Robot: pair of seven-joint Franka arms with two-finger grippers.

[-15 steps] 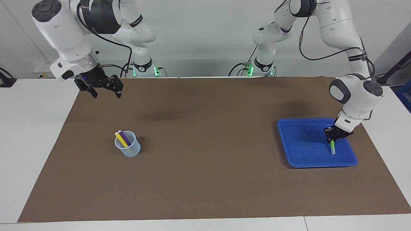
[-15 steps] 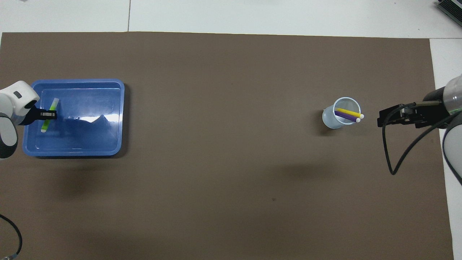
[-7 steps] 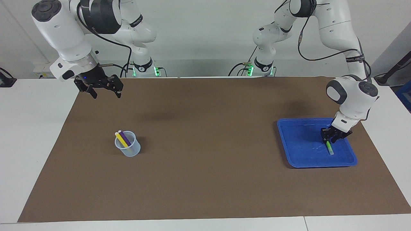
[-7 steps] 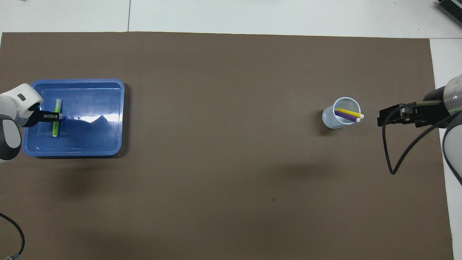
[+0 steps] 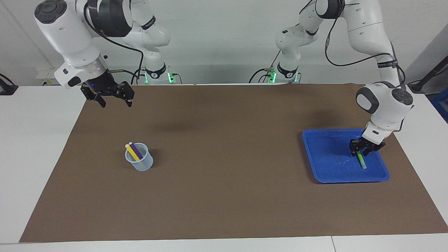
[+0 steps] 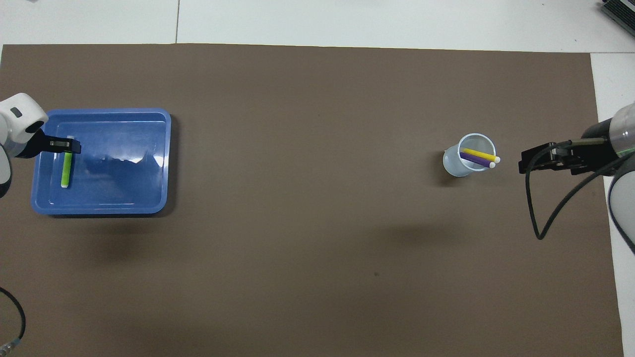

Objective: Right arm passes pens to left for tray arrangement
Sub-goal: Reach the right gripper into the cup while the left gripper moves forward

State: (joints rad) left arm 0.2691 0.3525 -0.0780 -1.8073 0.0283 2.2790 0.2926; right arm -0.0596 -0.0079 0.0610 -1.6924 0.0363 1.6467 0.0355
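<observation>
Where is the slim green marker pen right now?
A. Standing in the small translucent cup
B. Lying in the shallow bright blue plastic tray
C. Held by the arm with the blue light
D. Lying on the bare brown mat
B: the slim green marker pen lies flat in the shallow bright blue plastic tray, while only the yellow pen and the purple pen stand in the small translucent cup.

wall (image 5: 224, 38): plain, pale grey-white
table (image 5: 31, 147): white top
mat (image 5: 227, 168): brown, covers most of table
</observation>
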